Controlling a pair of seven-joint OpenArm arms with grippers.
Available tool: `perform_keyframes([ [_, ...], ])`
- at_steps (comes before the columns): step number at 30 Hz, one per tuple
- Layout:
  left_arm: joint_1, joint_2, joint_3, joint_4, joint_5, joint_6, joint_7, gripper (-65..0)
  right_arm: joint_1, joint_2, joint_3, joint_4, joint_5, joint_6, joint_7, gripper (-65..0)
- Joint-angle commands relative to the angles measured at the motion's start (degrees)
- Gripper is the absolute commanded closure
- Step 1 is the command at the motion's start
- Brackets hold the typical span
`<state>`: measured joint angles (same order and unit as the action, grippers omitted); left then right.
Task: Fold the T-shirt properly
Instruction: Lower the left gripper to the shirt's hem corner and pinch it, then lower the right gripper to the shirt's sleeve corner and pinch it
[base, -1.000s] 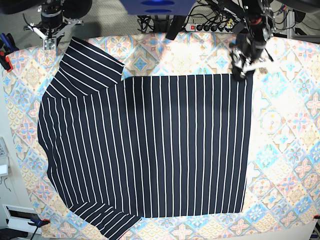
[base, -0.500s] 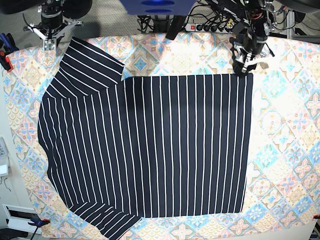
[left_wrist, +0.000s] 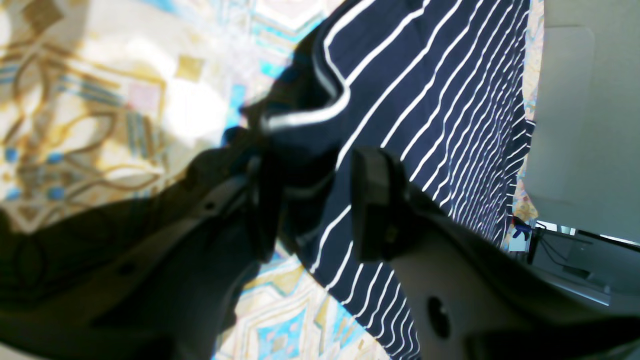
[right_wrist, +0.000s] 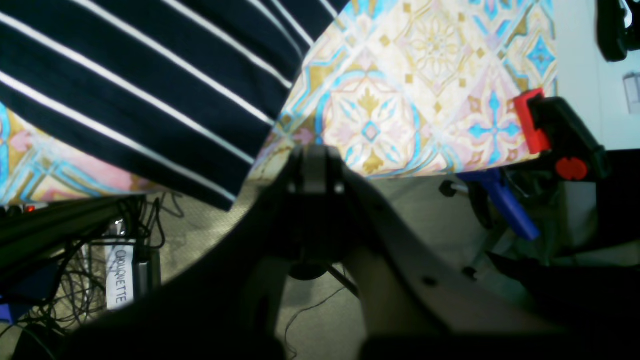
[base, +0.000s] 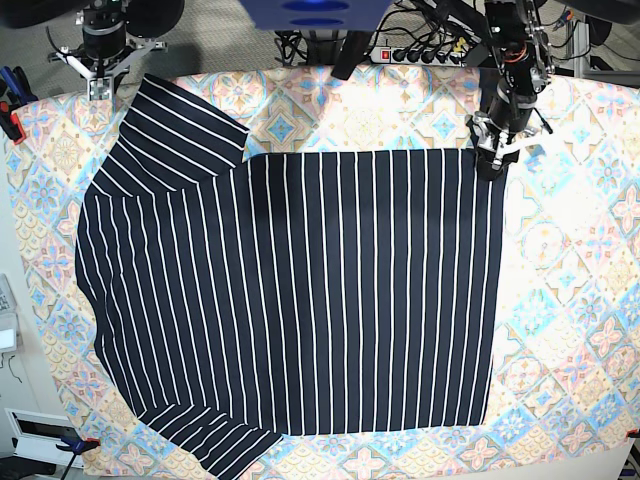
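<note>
Progress: the dark navy white-pinstriped fabric T-shirt (base: 290, 290) lies spread flat; no fold made yet, judging by its layout.
Shirt: covers the pastel diamond-patterned tablecloth (base: 580, 300) on the table.
Left gripper (left_wrist: 310, 200): at the far hem corner, jaws still open around bunched fabric.
Right gripper (right_wrist: 314, 165): off the far edge, jaws closed, empty.

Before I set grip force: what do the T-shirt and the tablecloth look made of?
T-shirt: soft, matte knit, probably cotton jersey; it bunches limply at the left gripper. Tablecloth: smoother printed cloth with slight sheen, possibly coated; uncertain.
</note>
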<state>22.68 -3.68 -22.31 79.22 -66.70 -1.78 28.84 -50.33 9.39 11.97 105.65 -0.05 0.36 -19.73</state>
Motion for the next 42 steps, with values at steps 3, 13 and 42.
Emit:
perform_keyframes([
  [3,0.3,-0.1,2.0,-0.3,1.4,2.0,2.1,-17.8,-0.6,0.4,0.5,0.8,-0.3,-0.4,1.0,0.0],
  [13,1.2,-0.1,4.9,-0.1,1.4,1.9,2.1,0.0,-0.6,0.3,0.5,0.8,-0.1,-0.4,1.0,0.0],
  [42,3.6,-3.1,4.5,2.9,1.3,1.9,2.1,0.0,12.5,0.3,-4.0,0.2,7.0,-0.4,-8.4,-24.7],
])
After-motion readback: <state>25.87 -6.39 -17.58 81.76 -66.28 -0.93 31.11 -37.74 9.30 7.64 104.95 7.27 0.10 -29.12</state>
